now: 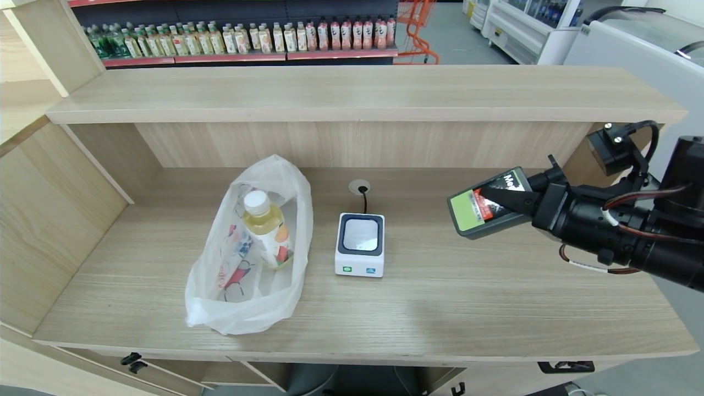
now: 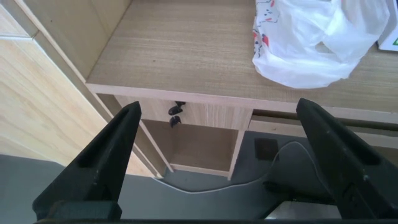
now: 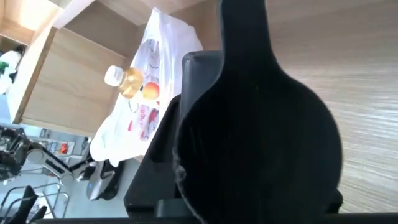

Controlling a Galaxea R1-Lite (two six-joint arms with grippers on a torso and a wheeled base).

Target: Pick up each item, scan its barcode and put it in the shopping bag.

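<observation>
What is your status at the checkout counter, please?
Right gripper shut on box, aloft right of scanner. Left gripper open, off front edge of counter. Bottle already in shopping bag. Nothing between box and scanner.

Surface: light wood-grain tabletop (image 1: 467, 297) with a raised back ledge (image 1: 352, 93) | Left of centre: white plastic shopping bag (image 1: 247, 308), lying open | Centre: small white scanner (image 1: 360, 245), just beside the bag, apparently cabled to a round port (image 1: 359, 187) behind it

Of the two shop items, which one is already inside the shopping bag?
The white-capped bottle, inside the shopping bag; the dark box is held by the right gripper.
</observation>
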